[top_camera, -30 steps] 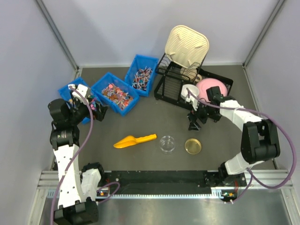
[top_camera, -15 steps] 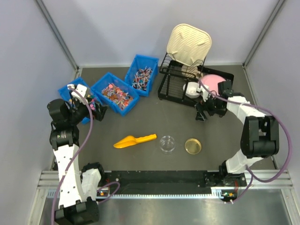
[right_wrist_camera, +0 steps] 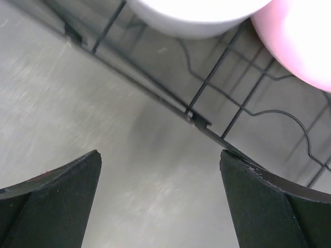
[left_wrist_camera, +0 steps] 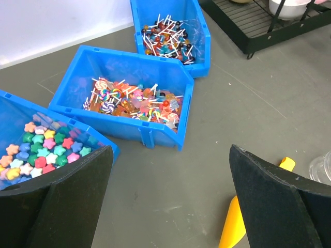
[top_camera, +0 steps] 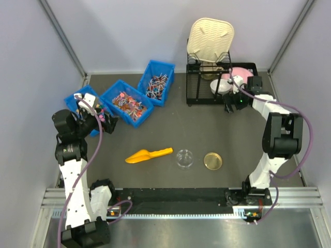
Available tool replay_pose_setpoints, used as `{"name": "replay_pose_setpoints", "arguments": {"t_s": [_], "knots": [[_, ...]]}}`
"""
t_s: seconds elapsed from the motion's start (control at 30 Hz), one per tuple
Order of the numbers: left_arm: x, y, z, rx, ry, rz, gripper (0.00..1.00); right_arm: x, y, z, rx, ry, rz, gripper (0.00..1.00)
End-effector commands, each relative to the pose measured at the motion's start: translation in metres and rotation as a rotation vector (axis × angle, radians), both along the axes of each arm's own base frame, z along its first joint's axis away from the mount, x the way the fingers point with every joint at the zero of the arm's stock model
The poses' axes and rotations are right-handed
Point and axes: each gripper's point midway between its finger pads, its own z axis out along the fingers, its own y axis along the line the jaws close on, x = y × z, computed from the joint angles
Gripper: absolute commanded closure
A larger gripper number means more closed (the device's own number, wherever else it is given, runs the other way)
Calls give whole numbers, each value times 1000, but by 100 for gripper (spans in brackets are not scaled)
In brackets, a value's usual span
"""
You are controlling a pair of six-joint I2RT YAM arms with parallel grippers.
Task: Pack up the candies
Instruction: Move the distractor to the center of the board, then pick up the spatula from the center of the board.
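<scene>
The candies (top_camera: 128,102) are red, orange and pink lollipops and gummy sweets in the middle blue bin (top_camera: 115,94). They also show in the left wrist view, as the candies (left_wrist_camera: 137,102). My left gripper (top_camera: 109,123) hangs open near that bin's front left corner, holding nothing. In its own view the left gripper (left_wrist_camera: 169,151) frames bare table, with the yellow scoop (left_wrist_camera: 231,227) by its right finger. My right gripper (top_camera: 231,105) stands open at the front edge of the black dish rack (top_camera: 199,93). The right gripper (right_wrist_camera: 159,155) is empty above grey table.
The yellow scoop (top_camera: 148,154), a clear round dish (top_camera: 184,158) and a gold lid (top_camera: 212,160) lie on the near table. Two more blue bins (top_camera: 77,99) (top_camera: 156,82) hold other sweets. The rack carries a pink bowl (top_camera: 242,73), a white bowl (top_camera: 221,86) and a cream tray (top_camera: 209,40).
The dish rack has slid toward the back right and turned square to the wall. My right gripper has moved back and right with it. The left arm has not moved.
</scene>
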Motion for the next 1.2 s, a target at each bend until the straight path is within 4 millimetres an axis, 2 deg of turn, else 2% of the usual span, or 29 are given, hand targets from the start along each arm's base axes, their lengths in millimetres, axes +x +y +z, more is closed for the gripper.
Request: {"name": "replay_pose_setpoints", "arguments": {"t_s": [0.0,0.13,0.23,0.3,0.37,0.43,0.47,0.5,0.53,0.57,0.6,0.67,0.7,0.77,0.8,0.9,0.93,1.0,1.03,1.07,1.13,1.17], "knots": [[0,-2,12,0,-54,-17,1,54,-19,38,-33,-186,-94,4],[0,-2,11,-1,-51,-23,1,52,-15,33,-11,-180,-88,4],[1,-3,10,-6,-49,-27,1,59,-23,29,-47,-189,-113,4],[0,-2,11,-5,-51,-24,1,60,-27,30,-56,-192,-122,4],[-1,-3,12,-3,-54,-27,1,56,-22,38,-36,-207,-97,4],[-2,-4,12,-4,-53,-35,1,45,-18,37,-31,-203,-75,4],[-3,-6,12,-4,-51,-45,1,40,-15,52,-26,-233,-60,4],[-4,-7,11,1,-55,-60,1,28,-14,45,-33,-209,-40,4],[-4,-8,10,2,-55,-67,1,21,-14,46,-39,-207,-29,4],[-6,-10,9,-1,-50,-79,1,12,-12,60,-43,-232,-14,4],[-6,-11,9,4,-53,-91,1,-4,-10,51,-55,-197,11,4],[-9,-16,9,2,-56,-123,1,-23,-5,57,-52,-190,49,4],[-11,-18,9,5,-57,-136,1,-36,-4,68,-61,-213,71,4],[-14,-22,9,4,-60,-165,1,-57,3,72,-50,-200,103,4],[-16,-24,8,6,-60,-180,1,-69,5,84,-62,-232,125,4],[-20,-29,9,9,-65,-211,1,-102,22,98,-94,-257,202,4],[-22,-29,9,10,-63,-216,1,-112,41,101,-102,-271,268,4],[-26,-33,9,15,-71,-244,1,-134,60,100,-112,-268,336,4],[-27,-34,9,16,-72,-248,1,-144,70,111,-107,-306,362,3],[-27,-33,8,17,-71,-245,1,-156,92,113,-82,-307,424,2],[-26,-32,8,17,-70,-237,1,-167,110,128,-54,-345,467,2],[-25,-32,9,17,-73,-232,1,-177,130,133,-19,-345,514,2]]}}
